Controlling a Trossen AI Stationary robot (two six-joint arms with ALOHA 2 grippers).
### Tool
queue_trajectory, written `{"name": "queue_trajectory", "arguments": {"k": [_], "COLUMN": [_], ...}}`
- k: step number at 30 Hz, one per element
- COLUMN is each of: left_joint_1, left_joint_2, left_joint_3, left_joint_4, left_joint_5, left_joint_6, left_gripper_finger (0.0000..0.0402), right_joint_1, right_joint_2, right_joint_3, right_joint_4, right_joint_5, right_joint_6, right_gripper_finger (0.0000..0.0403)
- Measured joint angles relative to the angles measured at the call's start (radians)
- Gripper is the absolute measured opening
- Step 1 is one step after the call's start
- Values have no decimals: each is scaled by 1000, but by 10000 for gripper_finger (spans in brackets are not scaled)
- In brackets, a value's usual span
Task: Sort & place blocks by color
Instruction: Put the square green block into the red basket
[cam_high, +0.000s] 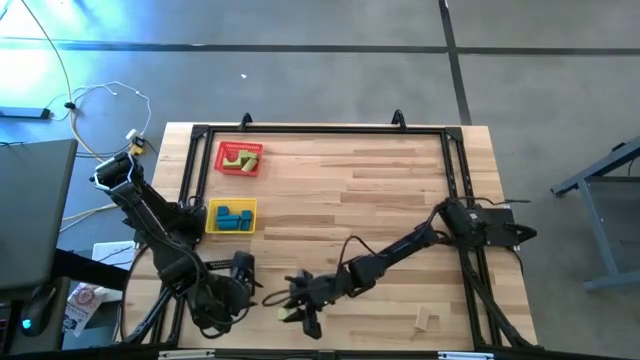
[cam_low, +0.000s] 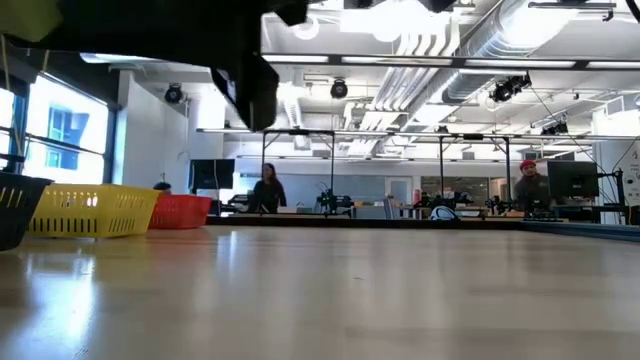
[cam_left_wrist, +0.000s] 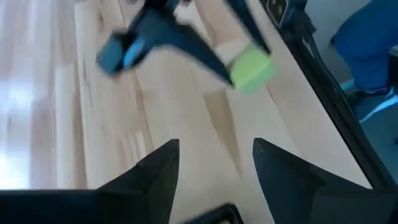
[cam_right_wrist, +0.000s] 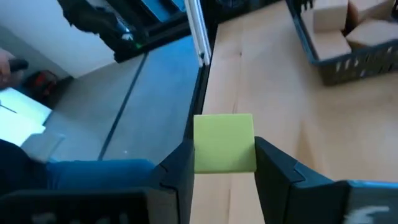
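Unlabelled, plain green block (cam_right_wrist: 224, 143) in right hand (cam_right_wrist: 224, 163).

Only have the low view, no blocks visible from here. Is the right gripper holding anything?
Observer: Yes. The right gripper is shut on a green block.
Operator: Where do greens go?
Observer: The red tray already has green pieces in it.
Operator: Left gripper?
Observer: The left gripper is open and empty, facing the right one.
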Motion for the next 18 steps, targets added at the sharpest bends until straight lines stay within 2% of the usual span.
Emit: {"name": "queue_trajectory", "arguments": {"k": [8, 18], "left_joint_1": [2, 2], "left_joint_2": [0, 0], "left_joint_3": [0, 0], "left_joint_4": [74, 104], "left_joint_5": [-47, -49], "left_joint_6": [160, 178], "left_gripper_finger": [176, 161], "right_joint_1": [-44, -90], "right_joint_2": [0, -1], "right_joint_3": [0, 0], "right_joint_4": [147, 193], "right_joint_5": [-97, -99], "right_joint_6": [20, 64], "right_gripper_finger": [109, 110]}}
